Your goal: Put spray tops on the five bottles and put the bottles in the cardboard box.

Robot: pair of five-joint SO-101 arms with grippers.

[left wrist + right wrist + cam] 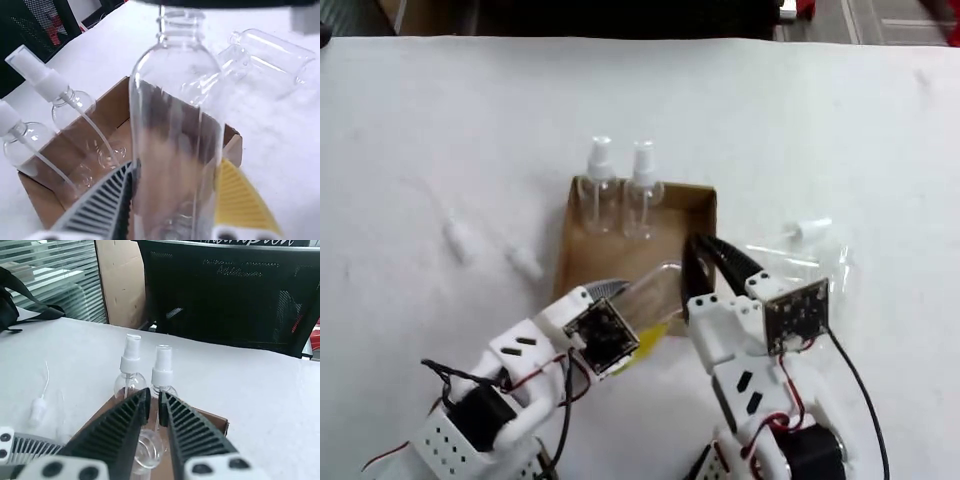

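- Left wrist view: the left fingers (107,200), one grey and one yellow, both ribbed, are clamped on the body of a clear plastic bottle (175,125). Its threaded neck is bare.
- The black ribbed right fingers (132,427) are nearly together with a thin slit between them. They seem empty, though the slit is hard to read. They hang just over that bottle's mouth.
- From the high view, the held bottle lies tilted over the near edge of the brown cardboard box (582,262).
- Two clear bottles with white spray tops (131,375) stand at the box's far end.
- Loose white spray tops (460,240) lie on the white desk (440,120), left of the box.
- Likely step: capping a third bottle. Next, the right fingers should open, fetch a loose top and seat it in the neck while the left fingers hold steady.
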